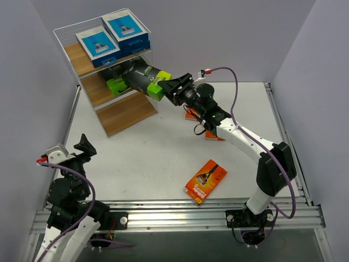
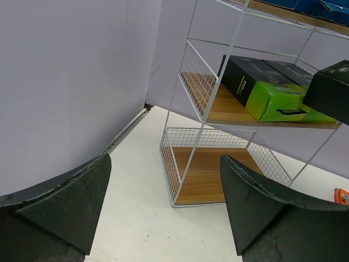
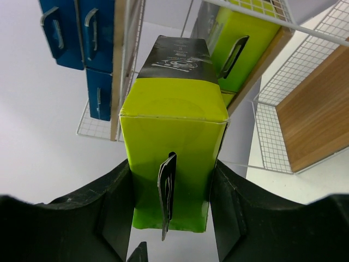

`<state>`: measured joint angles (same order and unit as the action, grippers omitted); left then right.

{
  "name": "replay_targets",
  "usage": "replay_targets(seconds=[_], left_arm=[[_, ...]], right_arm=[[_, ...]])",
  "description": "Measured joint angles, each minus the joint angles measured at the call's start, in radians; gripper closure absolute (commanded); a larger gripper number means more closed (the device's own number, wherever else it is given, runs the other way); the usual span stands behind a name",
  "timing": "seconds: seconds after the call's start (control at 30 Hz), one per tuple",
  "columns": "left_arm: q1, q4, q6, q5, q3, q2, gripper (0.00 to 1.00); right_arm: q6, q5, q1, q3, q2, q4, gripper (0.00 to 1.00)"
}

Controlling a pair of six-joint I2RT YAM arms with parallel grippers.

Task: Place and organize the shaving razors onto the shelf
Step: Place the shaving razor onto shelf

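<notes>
The right end effector (image 3: 172, 188) is clamped on the lime-green end of a black razor pack (image 3: 173, 120), one finger on each side. It holds the pack at the open front of the middle tier of the shelf (image 1: 128, 117). A second black-and-green pack (image 2: 271, 101) already lies on that tier, just beside the held one. Blue-and-white packs (image 1: 98, 45) sit on the top board. An orange pack (image 1: 205, 181) lies on the surface (image 1: 147, 158), well apart from the shelf. The left end effector (image 1: 84, 145) hangs open and empty over the near left corner.

The grip is on one end only, so the long black body could likely swing or sag as it goes in. Its far end might then catch on a white wire or on the edge of a board. Pushed in crooked, it could shove the neighbouring pack sideways or towards the back. The shelf looks light, so a hard push might slide it. If the pack is let go with much of it overhanging, it may tip out.

The pictures do not show whether the held pack already rests on the board, nor how far in its far end reaches. More orange shows under the right arm (image 1: 192, 114), but the arm covers it, so the number of packs there is unclear. The wrist views cut off the top tier.
</notes>
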<state>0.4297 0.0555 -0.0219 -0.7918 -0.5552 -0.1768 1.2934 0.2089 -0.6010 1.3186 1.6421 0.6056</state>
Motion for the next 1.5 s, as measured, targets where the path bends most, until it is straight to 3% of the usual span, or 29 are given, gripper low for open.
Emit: replay_targets(seconds=[0.63, 1.5], left_arm=[[0.022, 0.000, 0.000, -0.010, 0.004, 0.000, 0.11], [0.040, -0.049, 0.007, -0.037, 0.029, -0.002, 0.11]], right_arm=[[0.049, -0.011, 0.019, 0.077, 0.101, 0.080, 1.00], [0.016, -0.315, -0.099, 0.194, 0.261, 0.153, 1.00]])
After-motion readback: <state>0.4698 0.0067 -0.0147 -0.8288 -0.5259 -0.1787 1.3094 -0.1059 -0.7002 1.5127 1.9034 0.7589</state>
